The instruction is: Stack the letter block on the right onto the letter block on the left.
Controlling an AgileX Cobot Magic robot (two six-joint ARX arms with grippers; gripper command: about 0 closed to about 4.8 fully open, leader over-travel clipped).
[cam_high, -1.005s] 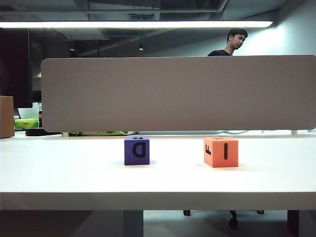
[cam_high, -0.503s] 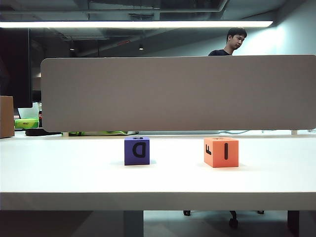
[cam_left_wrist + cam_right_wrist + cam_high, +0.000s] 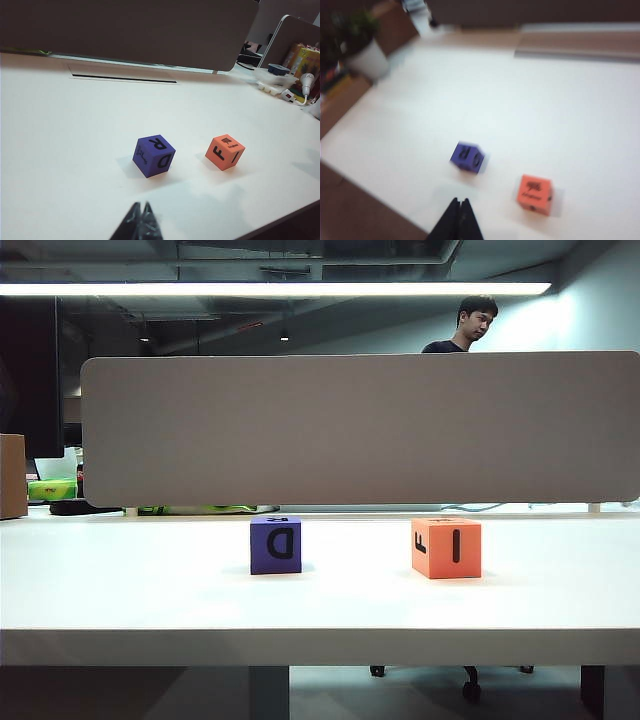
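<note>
Nothing stacked yet: the orange letter block point(image 3: 446, 548) sits on the white bench point(image 3: 150, 590) on the right of the exterior view, and the purple letter block point(image 3: 275, 545) sits to its left, well apart, both flat on the surface and both untouched. Neither arm shows in the exterior view. The left end effector point(image 3: 140, 220) shows only as two dark tips pressed together, shut and empty, hanging above the bench on the near side of the purple block point(image 3: 153, 156), with the orange block point(image 3: 224, 152) off to the side. The right end effector point(image 3: 458, 217) is likewise closed with nothing in it, above the bench edge, both blocks in sight ahead; that view is motion-blurred, purple block point(image 3: 468, 157) and orange block point(image 3: 535, 194) only roughly readable. Judgement: task at the very start, approach phase at most. All still left: open the right end effector, reach the orange block, grip, lift, carry across, set squarely on top of the purple one, release.
</note>
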